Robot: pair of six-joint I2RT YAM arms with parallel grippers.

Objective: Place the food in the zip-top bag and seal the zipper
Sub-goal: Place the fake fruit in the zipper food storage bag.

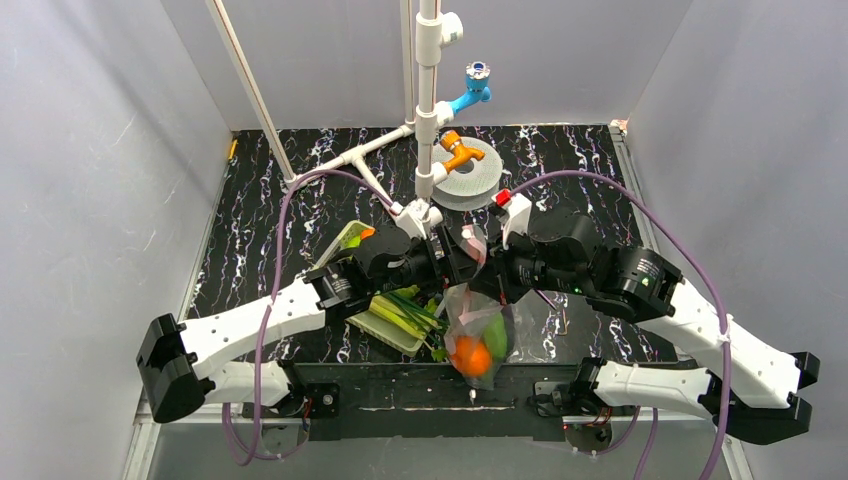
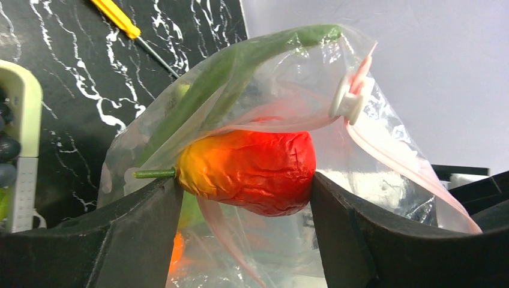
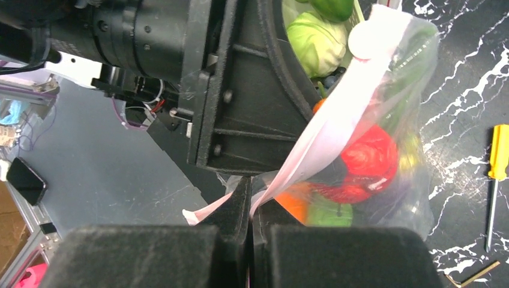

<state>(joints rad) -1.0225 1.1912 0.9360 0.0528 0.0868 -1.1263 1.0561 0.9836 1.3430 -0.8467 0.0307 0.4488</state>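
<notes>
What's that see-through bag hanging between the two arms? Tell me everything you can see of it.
The bag is thin, clear, crinkly plastic with a pale pink zipper strip along its mouth and a white slider on it. It hangs in the air near the table's front edge, mouth apparently open. Inside show orange fruits, a green piece and a long green stalk. The right gripper pinches the strip; the left gripper clasps a red piece with film behind it.

Likely robot lab test cell: grey panel walls (image 1: 90,150), black marbled tabletop (image 1: 260,220), white pipe frame (image 1: 428,90), black mounting rail (image 1: 400,385) at edge.
</notes>
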